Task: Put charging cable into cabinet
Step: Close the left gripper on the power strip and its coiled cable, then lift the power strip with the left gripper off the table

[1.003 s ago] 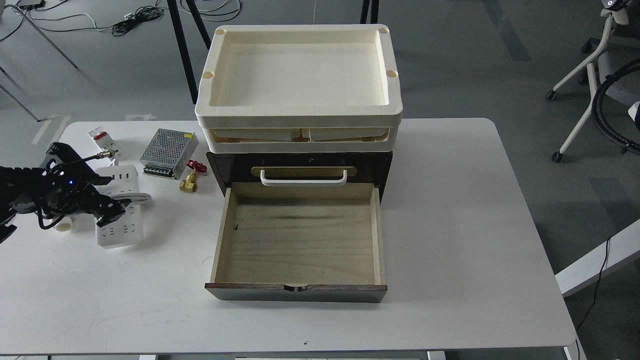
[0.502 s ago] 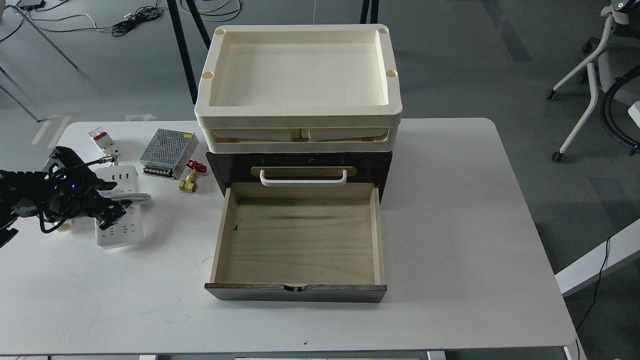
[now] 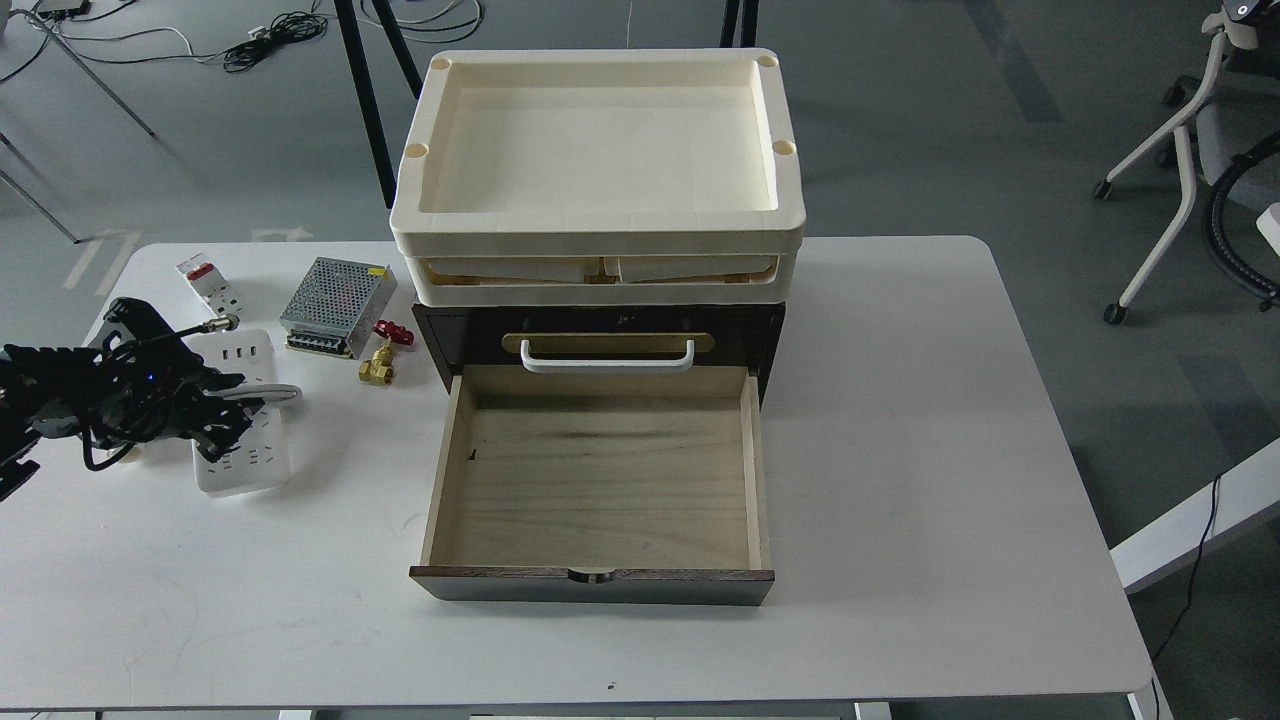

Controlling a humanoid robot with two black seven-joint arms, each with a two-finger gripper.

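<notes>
The charging cable point(image 3: 243, 462) is a white power strip with its thick white cord point(image 3: 275, 392) looped round it. It lies flat on the table at the left, USB end away from me. My left gripper point(image 3: 222, 412) comes in from the left and sits low over the strip's middle, its two dark fingers apart, one on each side of the cord. The cabinet point(image 3: 600, 330) is dark brown with a white bar handle. Its lower pale wood drawer point(image 3: 600, 480) is pulled out toward me and holds nothing. My right gripper is out of view.
Cream trays point(image 3: 598, 150) are stacked on the cabinet. A perforated metal power-supply box point(image 3: 335, 292) and a brass valve with a red handle point(image 3: 380, 362) lie to the right of the strip, and a small white switch block with a red tab point(image 3: 208, 283) lies behind it. The white table point(image 3: 900, 450) stretches right.
My left gripper has stayed about where it was over the strip, and its fingers stand closer together. The strip and the drawer have not moved.
</notes>
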